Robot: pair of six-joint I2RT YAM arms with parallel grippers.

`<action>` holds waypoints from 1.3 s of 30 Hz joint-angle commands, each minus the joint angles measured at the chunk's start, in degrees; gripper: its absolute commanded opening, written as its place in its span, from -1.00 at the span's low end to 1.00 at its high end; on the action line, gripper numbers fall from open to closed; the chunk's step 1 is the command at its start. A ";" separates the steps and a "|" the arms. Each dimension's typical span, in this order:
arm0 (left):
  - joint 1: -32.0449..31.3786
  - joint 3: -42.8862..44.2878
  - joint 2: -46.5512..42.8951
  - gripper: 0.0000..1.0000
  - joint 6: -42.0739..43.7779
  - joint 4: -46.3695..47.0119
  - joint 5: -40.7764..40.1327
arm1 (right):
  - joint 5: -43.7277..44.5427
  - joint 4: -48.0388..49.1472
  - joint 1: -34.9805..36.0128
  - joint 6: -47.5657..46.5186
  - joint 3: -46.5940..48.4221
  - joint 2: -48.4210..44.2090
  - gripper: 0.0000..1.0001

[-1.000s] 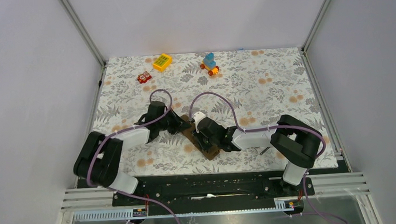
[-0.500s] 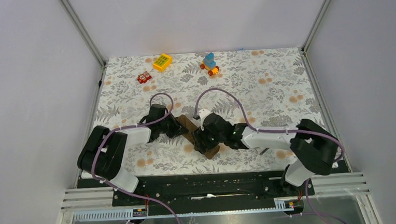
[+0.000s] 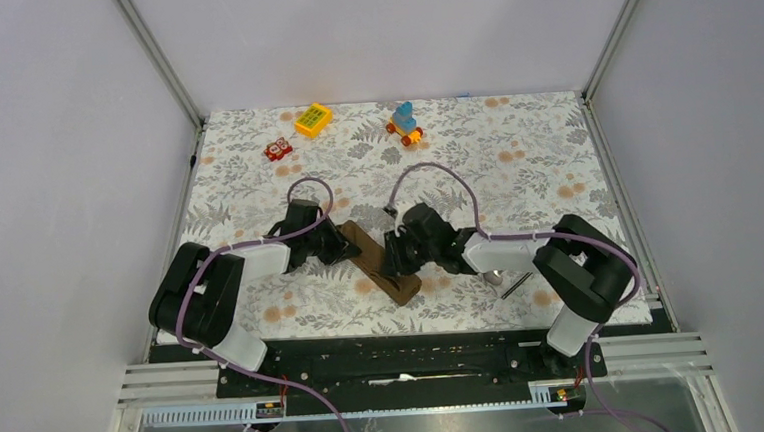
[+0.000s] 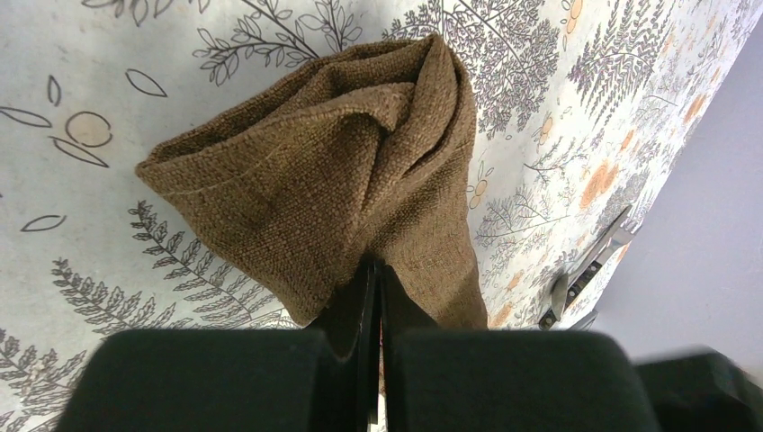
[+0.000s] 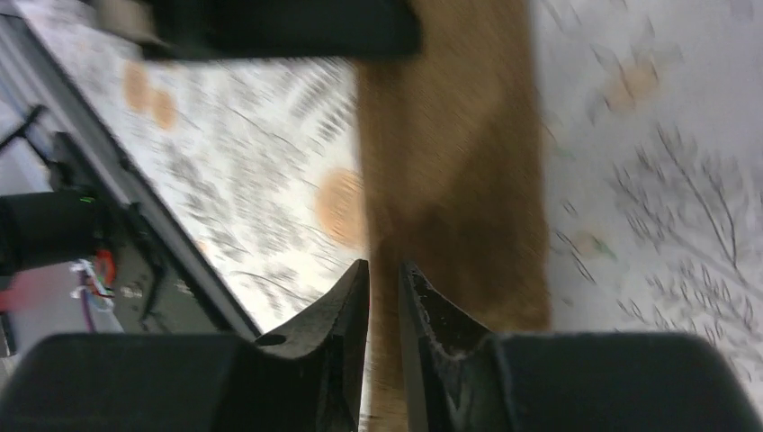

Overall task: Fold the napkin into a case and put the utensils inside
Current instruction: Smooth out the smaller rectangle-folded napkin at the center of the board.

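The napkin (image 3: 386, 268), coarse-woven brown cloth folded into a narrow strip, is laid on the floral grey tablecloth (image 3: 515, 168) between white walls (image 3: 387, 35). Its bunched far end is pinched by the clenched left gripper (image 4: 378, 297). The right gripper (image 5: 384, 297) is held above it with jaws nearly together, but whether anything is grasped cannot be told. The utensils (image 3: 507, 282) are seen uncovered to its right.

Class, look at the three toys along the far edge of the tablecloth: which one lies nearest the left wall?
The small red toy. It lies left of the yellow block, and the blue-and-orange wheeled toy stands farthest right.
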 commanded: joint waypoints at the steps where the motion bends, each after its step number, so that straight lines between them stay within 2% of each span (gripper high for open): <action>1: 1.03 -0.06 0.91 -1.00 3.08 -4.39 -4.99 | -4.53 9.19 -1.89 3.73 -7.20 3.05 -0.48; 4: 1.20 0.65 1.27 -1.00 3.94 -4.69 -4.50 | -8.06 10.97 -1.76 4.08 -9.90 4.75 -0.56; 8: 1.13 3.64 -0.87 -1.00 6.95 -7.28 -4.18 | -5.48 7.96 -1.75 1.14 -10.65 1.71 -0.65; 12: 1.21 9.10 -5.81 -0.65 10.36 -12.19 -1.55 | -5.28 2.68 -1.82 -2.92 -6.00 1.97 -0.65; 15: 1.27 13.74 -8.91 -0.42 12.00 -16.63 -2.04 | -6.02 0.06 -1.75 -4.67 -2.77 1.21 -0.38; 20: 4.22 16.42 -13.63 -0.38 12.96 -22.64 -6.12 | -5.44 -2.89 -1.67 -10.28 1.62 -2.82 0.10; 22: 5.54 15.55 -15.03 -0.33 13.09 -22.12 -6.74 | -4.98 -4.53 -1.64 -12.67 3.73 -2.89 0.17; 25: 6.18 15.19 -13.06 -0.36 13.33 -19.95 -1.47 | -4.62 -6.26 -1.62 -14.01 6.67 -1.24 0.17; 28: 5.74 17.16 -6.95 -0.65 13.72 -19.44 2.55 | -4.14 -6.50 -1.65 -13.26 8.49 0.90 0.05; 31: 3.82 18.87 -2.04 -0.77 14.40 -19.51 -1.01 | -4.33 -5.38 -1.56 -11.95 8.88 2.26 -0.05; 34: 3.33 18.77 0.62 -0.94 13.85 -19.50 -4.65 | -4.33 -4.51 -1.15 -11.70 8.68 2.76 -0.06; 36: 3.33 17.00 -0.42 -0.95 13.15 -17.93 -6.56 | -4.17 -4.50 -1.08 -11.90 8.54 2.95 -0.08; 39: 3.33 14.65 -2.66 -0.80 12.71 -16.29 -8.11 | -4.10 -4.67 -1.08 -12.23 8.32 3.43 -0.09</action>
